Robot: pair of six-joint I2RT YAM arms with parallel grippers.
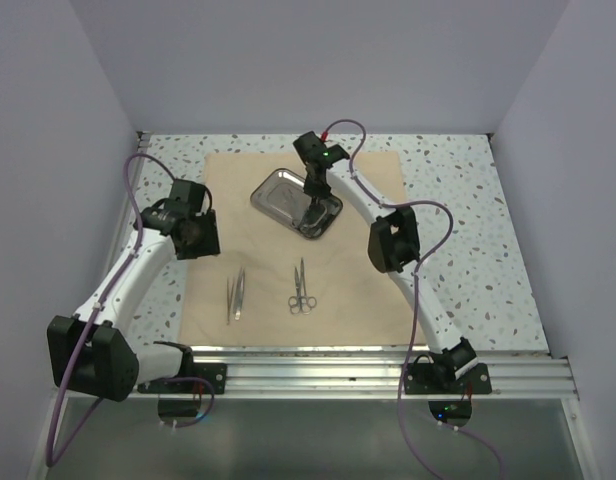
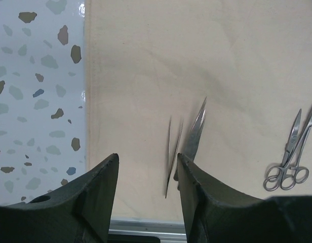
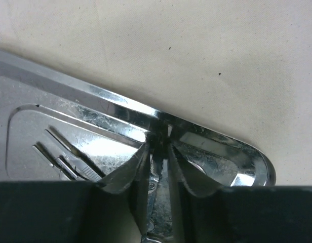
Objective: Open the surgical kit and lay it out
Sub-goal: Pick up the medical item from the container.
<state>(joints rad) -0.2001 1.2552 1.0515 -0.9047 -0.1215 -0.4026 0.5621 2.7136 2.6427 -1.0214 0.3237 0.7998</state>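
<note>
Surgical kit's steel tray point(image 3: 206, 134) is lying directly beneath the right gripper point(image 3: 160, 152), which is pinching a slim silver instrument point(image 3: 158, 217), presumably for removal. The left gripper point(image 2: 147, 161) is hovering spread, just behind the laid-out tweezers point(image 2: 195, 132).

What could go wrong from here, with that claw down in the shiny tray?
The right gripper seems to pinch a slim tool close to the wall of the steel tray; lifting might drag or tip it. The thin, shiny tool could also slip free and land on the scissors or tweezers laid out nearby on the cloth.
</note>
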